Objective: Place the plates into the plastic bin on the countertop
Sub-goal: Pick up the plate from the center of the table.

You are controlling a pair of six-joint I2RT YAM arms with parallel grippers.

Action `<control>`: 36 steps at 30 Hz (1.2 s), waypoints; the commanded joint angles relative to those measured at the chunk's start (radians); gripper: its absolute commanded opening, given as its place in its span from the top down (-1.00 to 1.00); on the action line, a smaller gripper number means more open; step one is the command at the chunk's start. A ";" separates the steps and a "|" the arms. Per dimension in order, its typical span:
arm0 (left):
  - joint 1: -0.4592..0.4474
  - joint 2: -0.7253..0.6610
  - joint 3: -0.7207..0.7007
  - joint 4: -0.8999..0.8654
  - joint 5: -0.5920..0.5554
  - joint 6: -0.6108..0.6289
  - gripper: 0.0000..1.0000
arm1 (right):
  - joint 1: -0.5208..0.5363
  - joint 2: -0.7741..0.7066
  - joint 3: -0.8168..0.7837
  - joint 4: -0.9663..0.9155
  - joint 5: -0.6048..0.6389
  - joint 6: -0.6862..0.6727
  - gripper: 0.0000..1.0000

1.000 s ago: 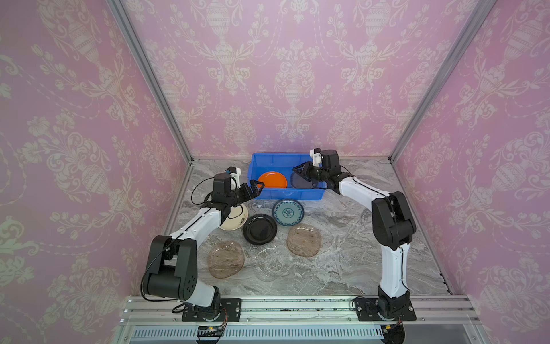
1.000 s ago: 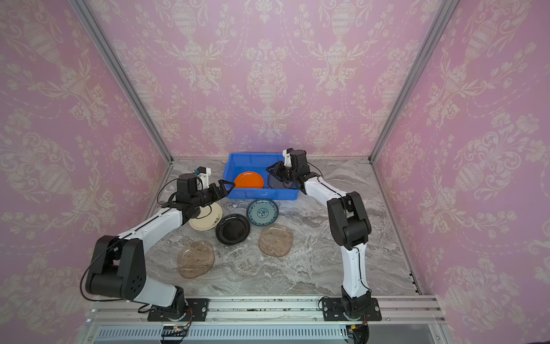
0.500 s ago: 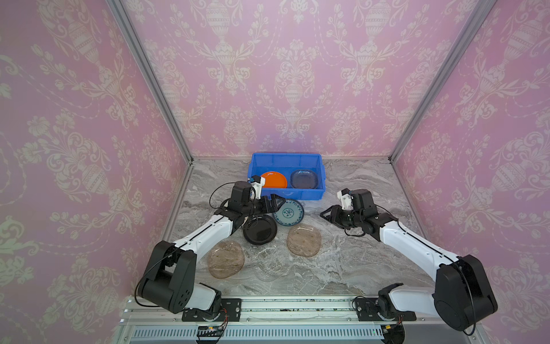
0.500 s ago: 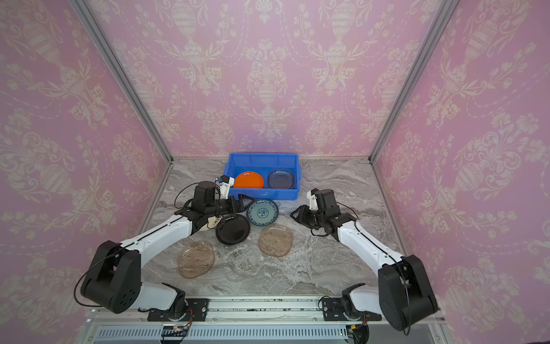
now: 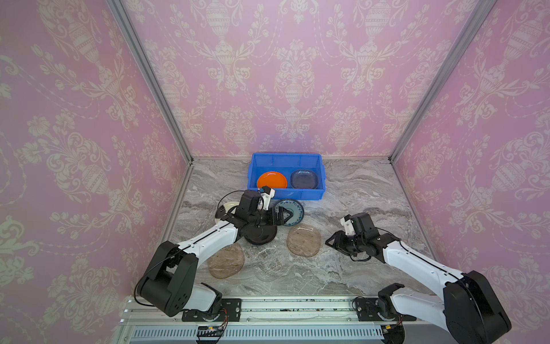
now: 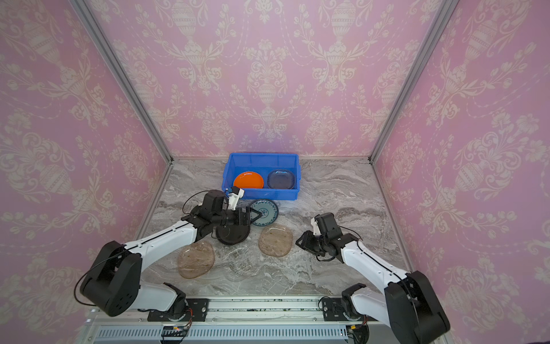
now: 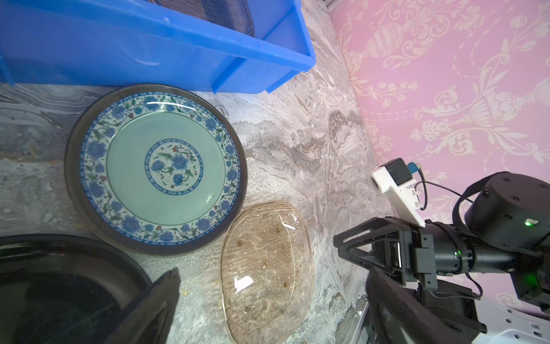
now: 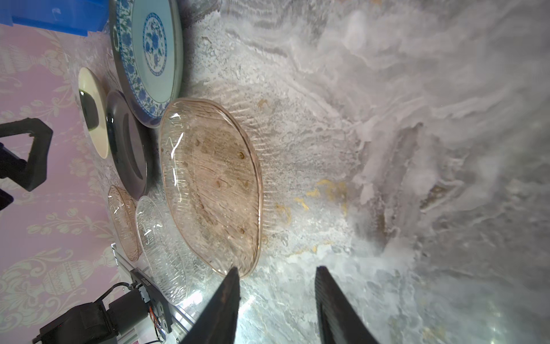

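- Bin (image 5: 285, 158) at 12 o'clock on countertop (image 5: 357, 193), holding orange plate (image 5: 271, 180) and dark tinted plate (image 5: 304, 179).
- Left gripper (image 5: 284, 215): jaws wide apart, empty, at teal plate's (image 5: 296, 208) 9 o'clock.
- Right gripper (image 5: 329, 241): jaws parted, empty, at brown plate's (image 5: 303, 241) 3 o'clock.

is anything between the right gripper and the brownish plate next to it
Nothing visible. The right gripper is open with one finger at the rim of the brownish plate, over bare countertop. The clear plate lies beside that plate, off the line.
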 commanded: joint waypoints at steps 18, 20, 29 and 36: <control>-0.049 -0.018 -0.075 0.045 -0.047 -0.038 -0.99 | 0.049 0.316 -0.003 0.350 -0.041 0.086 0.30; -0.049 -0.014 -0.073 0.044 -0.046 -0.032 -0.99 | 0.053 0.332 -0.003 0.356 -0.038 0.085 0.35; -0.049 -0.009 -0.062 0.019 -0.059 -0.008 -0.99 | 0.057 0.351 -0.021 0.361 -0.019 0.093 0.71; -0.049 0.010 -0.042 -0.004 -0.060 0.026 -0.99 | 0.057 0.252 -0.047 0.279 0.002 0.074 1.00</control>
